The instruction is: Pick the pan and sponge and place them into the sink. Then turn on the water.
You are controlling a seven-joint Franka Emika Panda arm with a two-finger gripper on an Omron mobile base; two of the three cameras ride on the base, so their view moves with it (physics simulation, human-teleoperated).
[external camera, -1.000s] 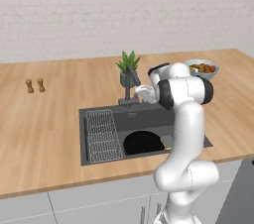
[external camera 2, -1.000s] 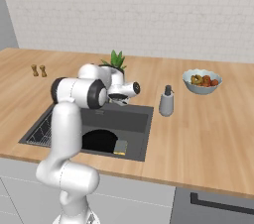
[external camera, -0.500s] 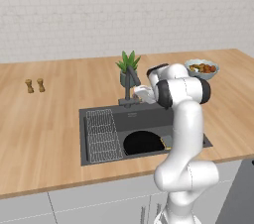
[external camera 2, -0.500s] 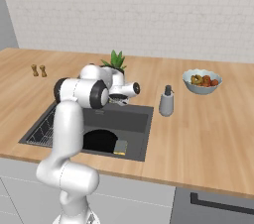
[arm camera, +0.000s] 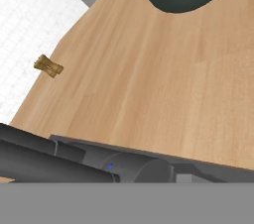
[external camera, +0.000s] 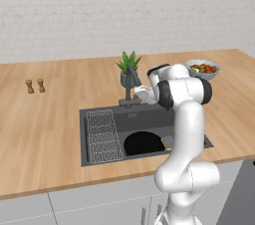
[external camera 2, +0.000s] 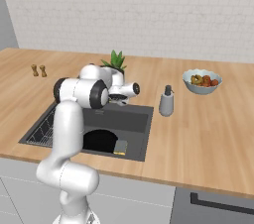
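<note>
I am holding my hand (external camera: 138, 94) at the faucet (external camera: 131, 85) behind the sink (external camera: 99, 153); I cannot tell how wide its fingers are standing. Below my hand, the pan (external camera: 143, 143) and sponge (external camera 2: 120, 147) are lying in the basin.

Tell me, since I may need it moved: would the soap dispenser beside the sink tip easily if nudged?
Probably somewhat: the soap dispenser stands tall and narrow with a small pump top. Its smooth grey body looks stiff, perhaps slippery.
</note>
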